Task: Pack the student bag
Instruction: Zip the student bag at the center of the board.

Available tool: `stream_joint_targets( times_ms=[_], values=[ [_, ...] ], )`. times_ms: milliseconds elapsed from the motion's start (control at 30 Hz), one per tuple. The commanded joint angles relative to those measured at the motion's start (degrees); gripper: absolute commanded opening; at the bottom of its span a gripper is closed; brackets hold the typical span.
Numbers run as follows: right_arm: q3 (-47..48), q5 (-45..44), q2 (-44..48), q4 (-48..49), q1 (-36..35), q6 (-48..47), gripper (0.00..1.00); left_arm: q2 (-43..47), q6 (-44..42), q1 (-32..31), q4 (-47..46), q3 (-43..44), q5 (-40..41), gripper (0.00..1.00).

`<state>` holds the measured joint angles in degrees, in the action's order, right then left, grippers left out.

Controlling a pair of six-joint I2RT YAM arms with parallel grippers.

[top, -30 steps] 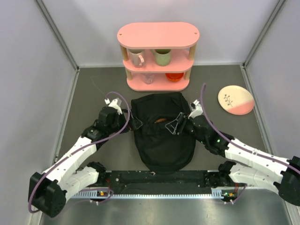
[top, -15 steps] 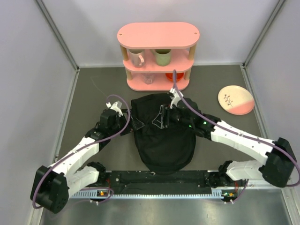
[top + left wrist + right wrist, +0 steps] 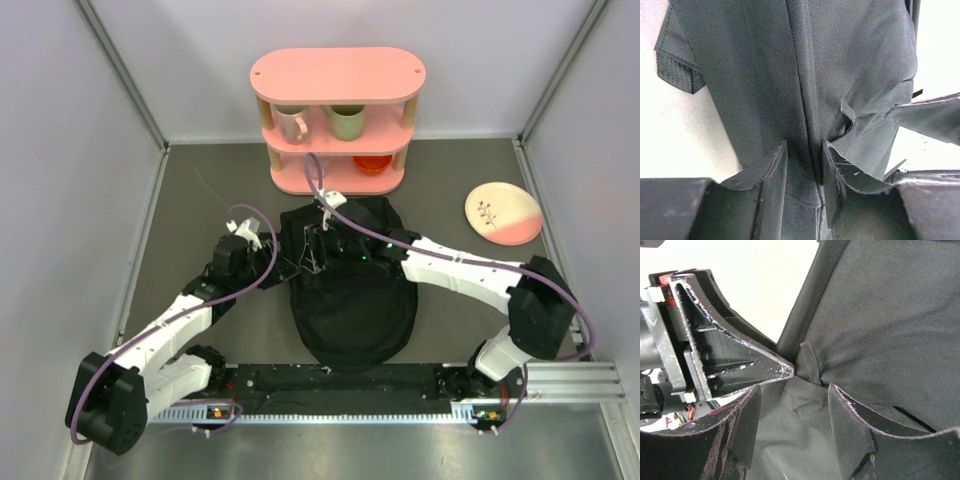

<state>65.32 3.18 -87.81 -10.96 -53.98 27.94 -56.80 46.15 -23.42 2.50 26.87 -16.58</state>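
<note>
At the student bag's (image 3: 352, 300) left edge, the right hand (image 3: 313, 250) has swept across, fingers apart. The left hand (image 3: 283, 263) clamps the fabric. Closing looks nearly done.

Grey table (image 3: 450, 190) bears student bag (image 3: 355, 310), shelf (image 3: 337, 72), plate (image 3: 503, 213).

Arm shells: the left arm (image 3: 165, 335) and the right arm (image 3: 465, 275) had long white casings marked with small dark dots.
Joints: bulky, rounded black housings sat between the white segments, the largest being the left elbow housing (image 3: 100, 410).
Cables: a mauve cable (image 3: 245, 215) looped beside the left arm, and a second mauve cable (image 3: 318, 185) arched over the right arm.
Lights: tiny green lights (image 3: 375, 255) glowed on the right arm's dark forearm.
Grippers: the left gripper (image 3: 804, 150) and the right gripper (image 3: 795, 395) had matte black plastic fingers with scuffed, whitish edges and triangular ribbed webs.
Wiring: thin coloured wires (image 3: 677, 417) showed beside the left gripper's grey body.
</note>
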Motion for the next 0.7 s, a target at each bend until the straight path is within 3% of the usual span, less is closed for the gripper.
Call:
stream_joint_targets(
  times_ms=[0, 233, 667],
  values=[
    [5.3, -2.1, -3.8, -0.9, -1.5, -2.5, 0.55, 0.8, -0.4, 0.2, -4.4, -0.4, -1.4, 0.37],
    [7.5, -6.5, -7.8, -2.7, -2.2, -4.7, 0.54, 2.2, -0.7, 0.3, -4.0, -0.5, -1.4, 0.35],
    [9.0, -14.2, -11.3, -3.2, -3.4, -5.8, 0.42, 3.5, -0.6, 0.5, -4.2, -0.4, -2.5, 0.29]
  ],
)
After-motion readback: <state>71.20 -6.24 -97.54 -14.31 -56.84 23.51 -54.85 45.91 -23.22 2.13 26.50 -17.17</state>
